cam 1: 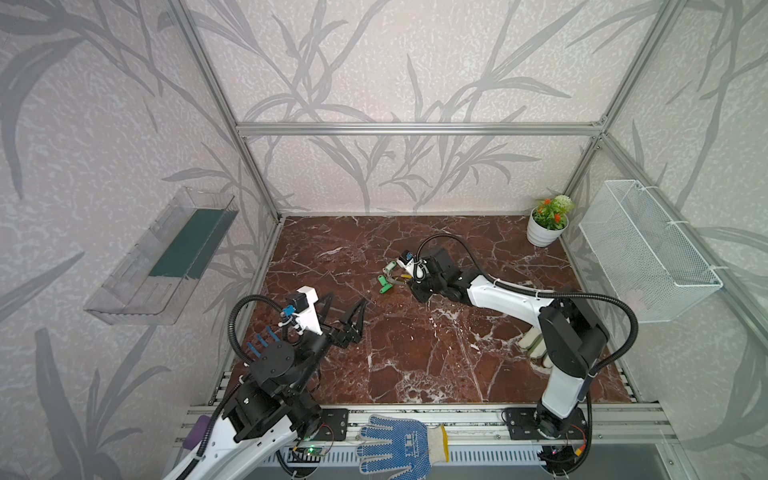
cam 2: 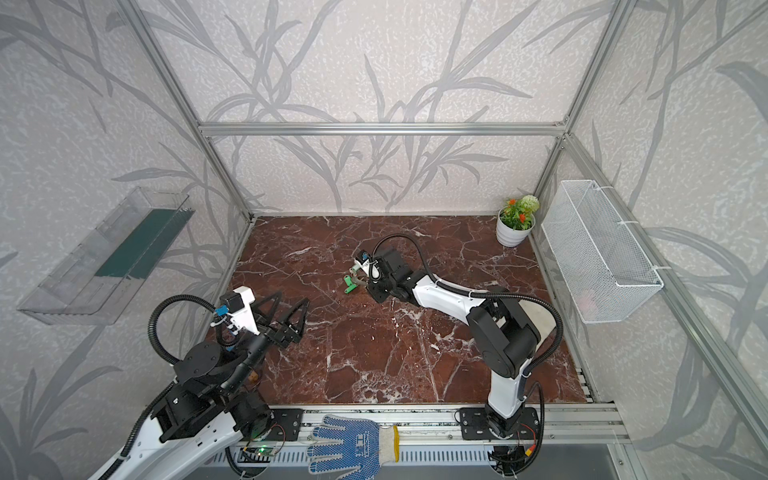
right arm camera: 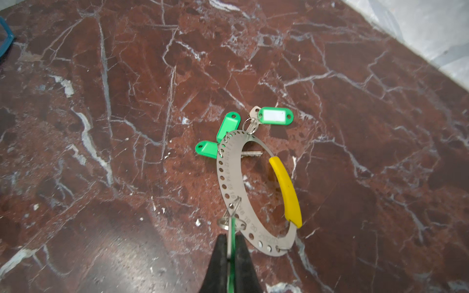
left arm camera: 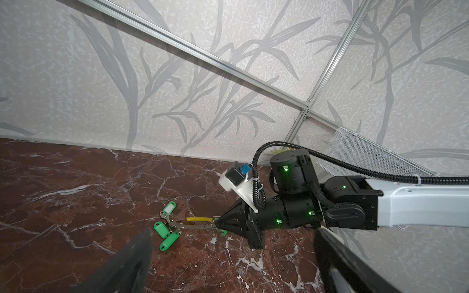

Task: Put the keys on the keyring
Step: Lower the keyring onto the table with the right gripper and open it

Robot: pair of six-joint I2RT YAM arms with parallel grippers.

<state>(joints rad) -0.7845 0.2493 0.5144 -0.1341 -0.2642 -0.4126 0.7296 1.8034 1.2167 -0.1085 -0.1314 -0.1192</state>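
The right claw is pinched shut on the thin green head of a fourth key, held edge-on, with almost no gap between the jaws. That key's small wire loop appears to pass through a hole in the perforated band of the keyring, right at the claw's tips. Whether the loop is fully through cannot be told for certain.

The keyring is tilted, its near end lifted off the marble table. In both top views it sits near the middle of the frame, just left of the right claw. Its long axis runs straight away from the claw. The yellow sleeve covers one long arc and the numbered band forms the other. At the far end, three more keys fan out with their green heads flat on the table, and each seems hooked to the band by a small loop. A top view shows them as a green cluster at the ring's left tip.

The left claw stands spread wide and empty at the lower left of the table (well apart from the ring and touching nothing). The right arm is therefore by far the nearer one.

The coming move likely turns on that contact point. The key and band meet at the near end of the ring, so any pull along the ring's long axis would probably drag the whole ring. Letting go in place should leave the key hanging on it.
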